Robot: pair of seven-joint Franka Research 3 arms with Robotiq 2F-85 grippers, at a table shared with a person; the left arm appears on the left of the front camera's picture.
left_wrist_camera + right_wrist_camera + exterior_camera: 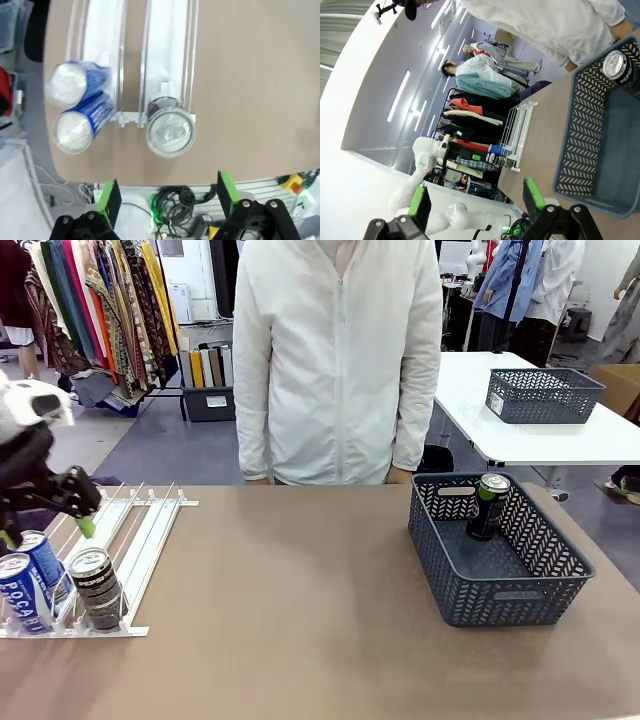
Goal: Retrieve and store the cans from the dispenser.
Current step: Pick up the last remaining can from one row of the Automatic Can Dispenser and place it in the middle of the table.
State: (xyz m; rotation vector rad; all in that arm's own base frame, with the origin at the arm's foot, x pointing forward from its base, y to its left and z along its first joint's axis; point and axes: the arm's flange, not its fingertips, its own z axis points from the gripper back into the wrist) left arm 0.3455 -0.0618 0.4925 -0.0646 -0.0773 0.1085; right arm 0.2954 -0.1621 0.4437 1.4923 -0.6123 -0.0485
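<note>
Front view and downward-looking left wrist view both take in the dispenser.

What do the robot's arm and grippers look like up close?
The left arm is white and rounded. The left gripper and right gripper are black and angular, each with two fingers faced with bright green pads and small silver bolts at the joints.

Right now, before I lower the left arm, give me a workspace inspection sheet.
Surface: brown table, no spills seen.
Job's things: dispenser holds two Pocari cans and one black can at its low end; one Pepsi can stands in the grey basket.
Clutter: nothing seen.
Grippers: left gripper open over the dispenser's low end; right gripper open, empty, near the basket.
Cables: black cable bundle below the table edge.
Surroundings: person at the far side; second basket on a white table behind.
</note>
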